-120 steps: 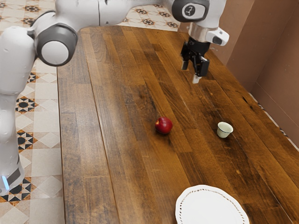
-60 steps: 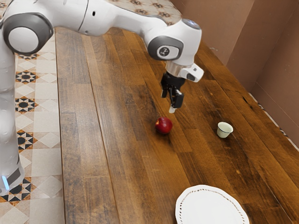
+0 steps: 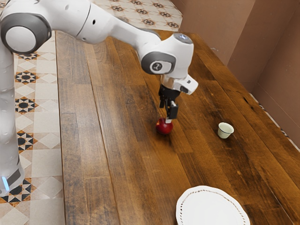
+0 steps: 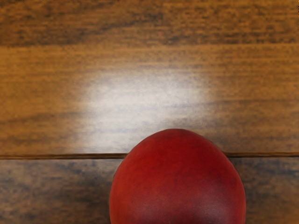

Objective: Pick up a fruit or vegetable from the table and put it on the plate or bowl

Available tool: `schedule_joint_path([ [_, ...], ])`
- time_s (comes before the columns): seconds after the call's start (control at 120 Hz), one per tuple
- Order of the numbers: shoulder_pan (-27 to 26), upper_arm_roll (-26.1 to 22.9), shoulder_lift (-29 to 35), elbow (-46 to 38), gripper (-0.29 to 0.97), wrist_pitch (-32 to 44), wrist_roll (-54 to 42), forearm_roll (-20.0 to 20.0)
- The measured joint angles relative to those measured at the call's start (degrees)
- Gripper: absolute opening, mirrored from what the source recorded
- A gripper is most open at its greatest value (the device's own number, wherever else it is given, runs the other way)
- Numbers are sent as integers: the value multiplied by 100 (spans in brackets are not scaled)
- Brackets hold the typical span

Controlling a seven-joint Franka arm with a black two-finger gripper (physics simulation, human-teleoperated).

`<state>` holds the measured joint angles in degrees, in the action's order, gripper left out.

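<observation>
Just above the glossy round red apple (image 3: 163, 128) on plank table (image 3: 117, 154), jaws apart.

The gripper (image 3: 168, 118) hangs right over the apple (image 3: 163, 128), which sits on the table (image 3: 117, 154) just beneath it. The cup (image 3: 225, 130) stands on the table to the exterior view's right of the gripper, apart from the apple. The plate (image 3: 212, 206) lies well apart from the gripper, nearer the camera, at the table's near edge.
</observation>
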<state>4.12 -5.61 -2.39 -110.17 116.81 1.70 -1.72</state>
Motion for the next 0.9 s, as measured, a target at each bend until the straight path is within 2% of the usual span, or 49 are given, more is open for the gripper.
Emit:
schedule_joint_path([
  [0.9, -69, -45, -550, -173, 68, 710, -183, 23],
])
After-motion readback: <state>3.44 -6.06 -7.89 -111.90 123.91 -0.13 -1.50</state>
